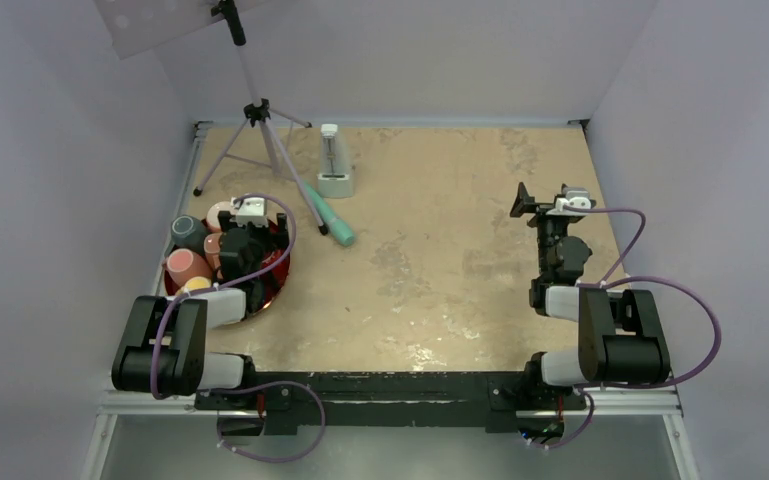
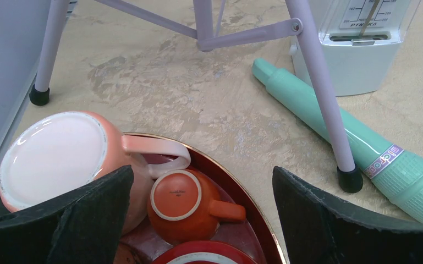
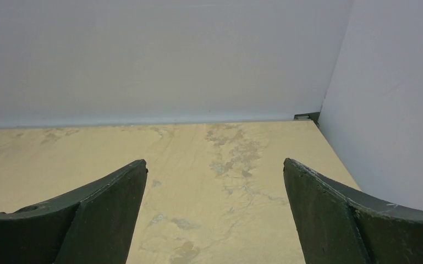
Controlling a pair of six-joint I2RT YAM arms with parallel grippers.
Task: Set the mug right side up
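A dark red tray (image 2: 236,190) at the table's left holds several mugs. In the left wrist view a small orange mug (image 2: 184,206) stands upside down, foot ring up, handle pointing right. A larger pink mug (image 2: 55,157) stands upside down next to it on the left, its handle touching the orange one. My left gripper (image 2: 202,170) hangs open above the tray (image 1: 282,270), its jaws straddling the orange mug without touching it. My right gripper (image 3: 214,165) is open and empty over bare table at the right (image 1: 538,205).
A lilac tripod (image 1: 260,130) stands behind the tray, one foot (image 2: 349,179) close to the tray's rim. A teal cylinder (image 2: 330,118) lies under that leg. A white gauge device (image 2: 357,49) stands beyond. Walls enclose the table on three sides.
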